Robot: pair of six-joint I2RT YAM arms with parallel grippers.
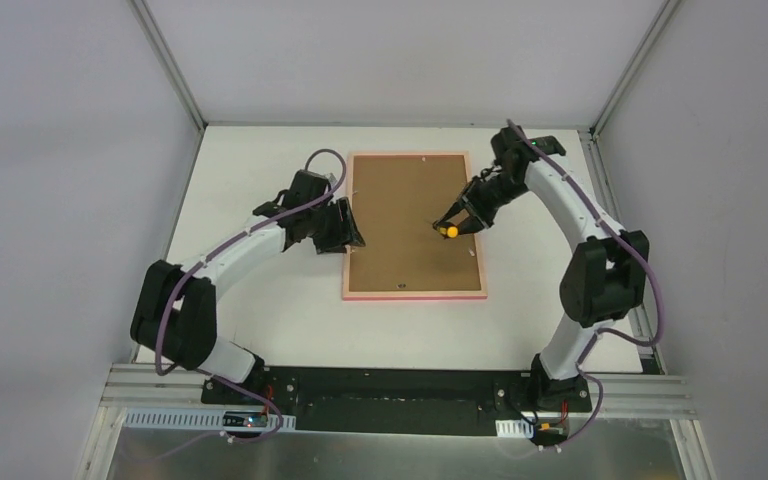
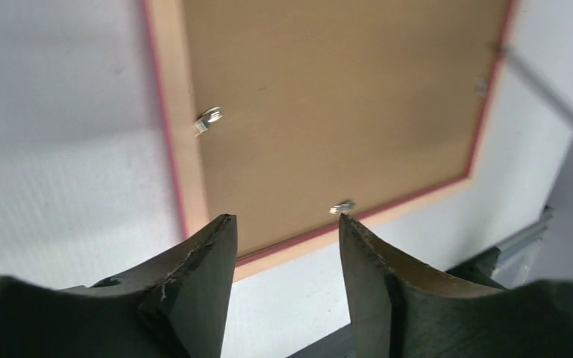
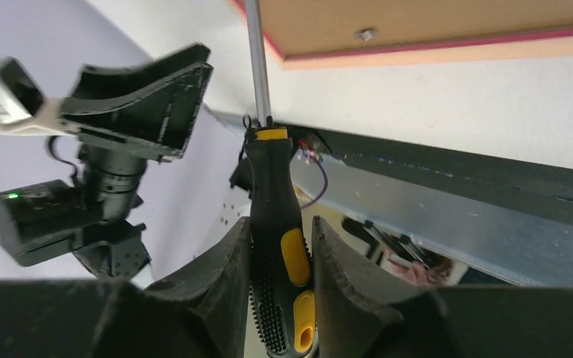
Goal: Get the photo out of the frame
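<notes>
right gripper (image 3: 280, 224): jaws are closed on the ribbed black-and-yellow handle of a screwdriver (image 3: 272, 171). its thin steel shaft is clear of the tabs; whether contact is made with the frame or the board cannot be told.
left gripper (image 2: 285, 220): jaws are parted moderately and nothing is held; it is hung over the frame's left border.
frame (image 1: 415, 293): thin bright pink rectangle, laid face down and flat on the white table (image 1: 260, 330) between the two arms.
back board (image 1: 410, 220): matt brown fibreboard, seated inside the frame and pinned by small bright metal tabs (image 2: 209, 119).
photo: not seen; it is judged to be lying beneath the board.
step judged: the screwdriver is being brought over to the left gripper.
next move: the screwdriver is to be taken from the right gripper by the left, before the board can be lifted.
</notes>
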